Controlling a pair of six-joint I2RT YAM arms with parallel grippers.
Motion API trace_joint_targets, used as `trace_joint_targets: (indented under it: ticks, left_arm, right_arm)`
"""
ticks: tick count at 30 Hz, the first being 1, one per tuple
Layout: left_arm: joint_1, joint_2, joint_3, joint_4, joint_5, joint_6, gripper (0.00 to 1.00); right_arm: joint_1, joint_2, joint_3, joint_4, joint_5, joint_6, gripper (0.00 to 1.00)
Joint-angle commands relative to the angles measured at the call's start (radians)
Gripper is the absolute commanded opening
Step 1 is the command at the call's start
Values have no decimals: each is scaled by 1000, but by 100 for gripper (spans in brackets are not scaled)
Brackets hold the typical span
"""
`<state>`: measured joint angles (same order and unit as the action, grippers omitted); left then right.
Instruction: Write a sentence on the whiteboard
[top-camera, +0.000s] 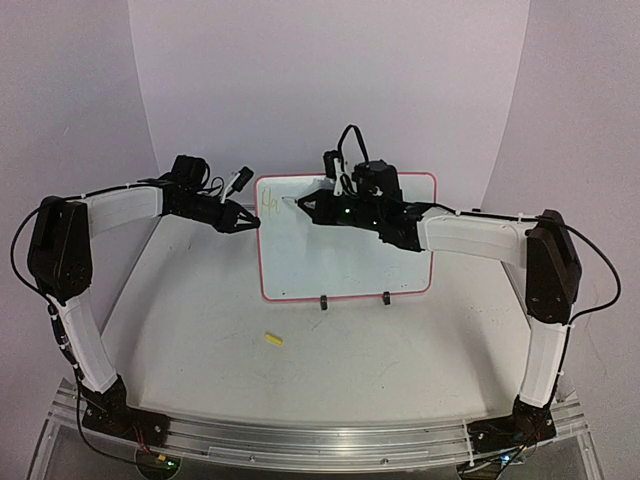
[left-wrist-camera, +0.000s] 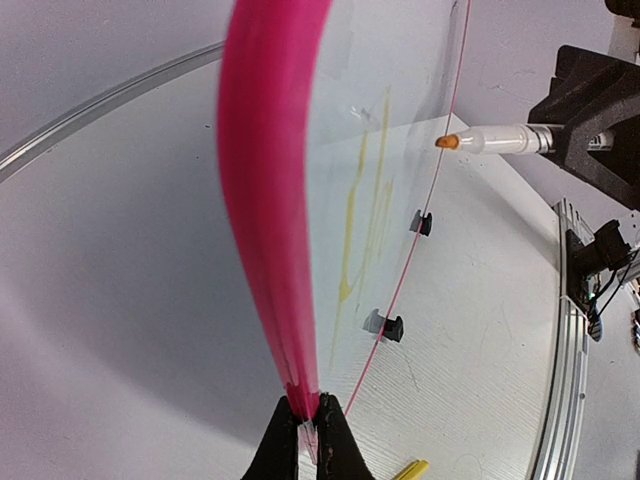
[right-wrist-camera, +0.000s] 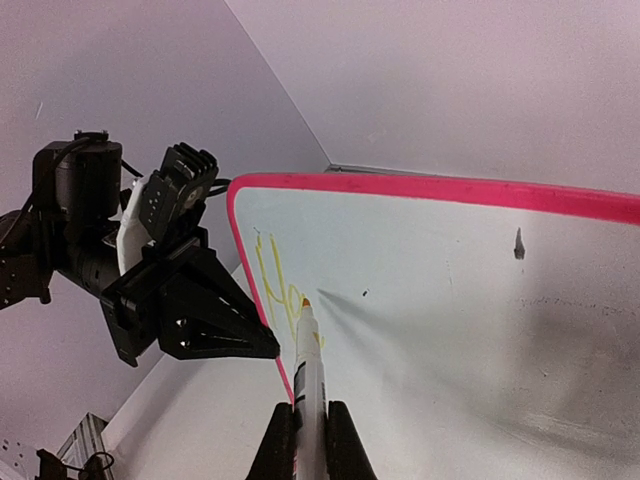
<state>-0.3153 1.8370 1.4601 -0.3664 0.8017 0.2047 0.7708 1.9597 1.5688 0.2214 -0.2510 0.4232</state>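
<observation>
The whiteboard (top-camera: 350, 250) stands upright on two black clip feet, white with a pink border. My left gripper (top-camera: 250, 221) is shut on its left edge; in the left wrist view (left-wrist-camera: 310, 420) the pink edge (left-wrist-camera: 270, 200) runs up from between the fingertips. My right gripper (top-camera: 305, 204) is shut on a white marker (right-wrist-camera: 310, 380) with a yellow tip, held at the board's upper left. The sentence (top-camera: 271, 204) is only its first yellow letters, "Ha", also in the right wrist view (right-wrist-camera: 280, 290) and the left wrist view (left-wrist-camera: 365, 200). The marker tip (left-wrist-camera: 447, 142) sits off the board face.
A yellow marker cap (top-camera: 273, 340) lies on the table in front of the board, also at the bottom of the left wrist view (left-wrist-camera: 410, 469). The board's clip feet (top-camera: 323, 302) stand near its lower edge. A metal rail (top-camera: 320, 435) runs along the table's near edge.
</observation>
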Motion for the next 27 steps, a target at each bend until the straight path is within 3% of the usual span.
trace_joint_targets:
  ticks: [1,13,27]
  left_arm:
    - [-2,-57,5,20,-18,15,0]
    - [-3,-59,5,20,-18,17,0]
    - [-4,-62,5,20,-18,15,0]
  right_arm:
    - [-2,6,48,4,16,6,0]
    - [-2,39,62,-49,65,8,0]
    - [-1,10,-73,-49,20,38,0]
